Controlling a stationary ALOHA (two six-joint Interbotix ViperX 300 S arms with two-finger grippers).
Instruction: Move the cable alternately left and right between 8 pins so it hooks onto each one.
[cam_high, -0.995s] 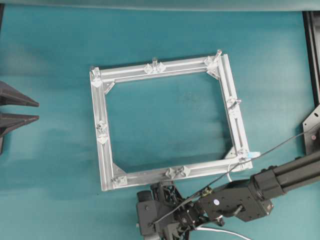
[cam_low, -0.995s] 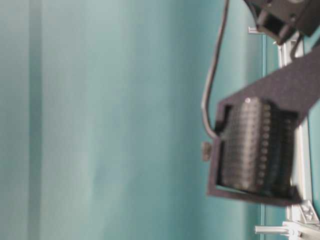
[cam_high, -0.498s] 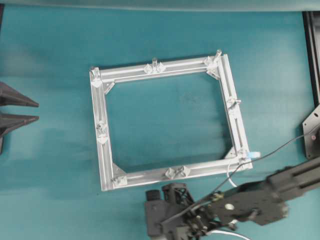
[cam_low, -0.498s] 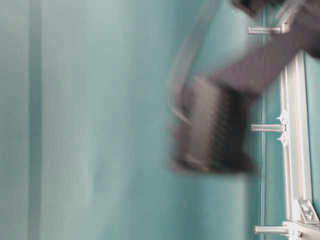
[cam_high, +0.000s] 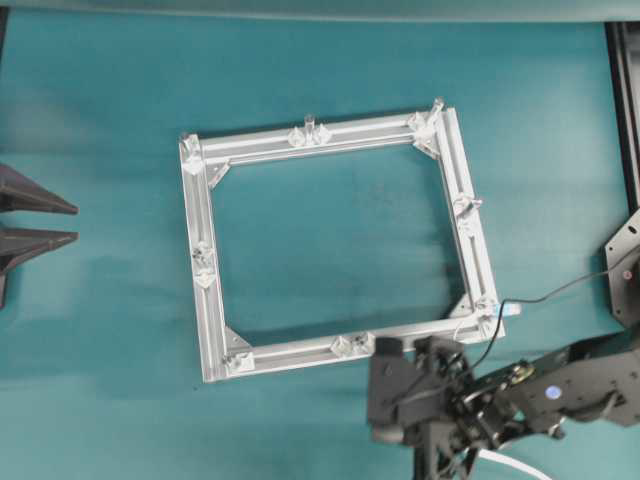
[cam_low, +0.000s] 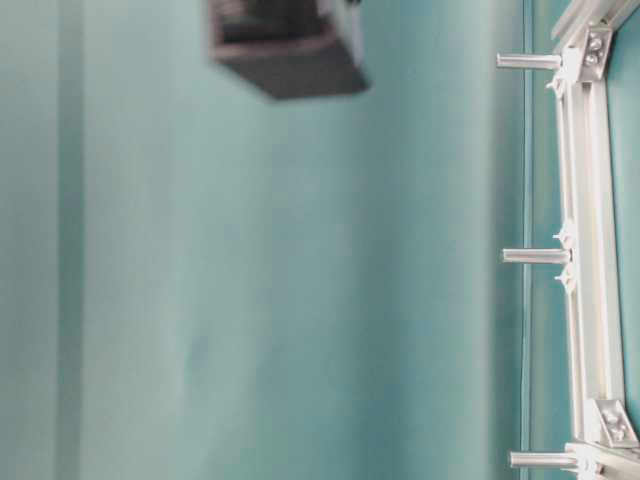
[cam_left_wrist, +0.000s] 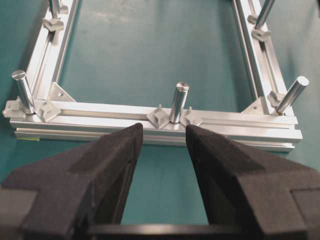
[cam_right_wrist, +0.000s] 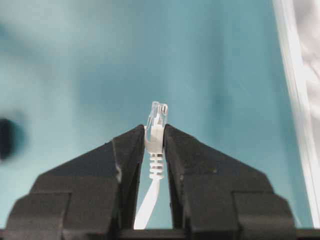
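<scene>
- White cable (cam_right_wrist: 155, 165), its clear plug poking out at the tip, sits pinched in the nearly closed right pincer (cam_right_wrist: 154, 137); in the overhead view that pincer is at the lower right, below the aluminium frame (cam_high: 205, 300).
- The left pincer (cam_left_wrist: 162, 137), at the overhead view's left edge, gapes wide and holds nothing.
- Only the pin at the frame's lower-right corner looks threaded; the weaving seems to be just starting.
- Next: carry the plug end to the next pin and hook it.
</scene>
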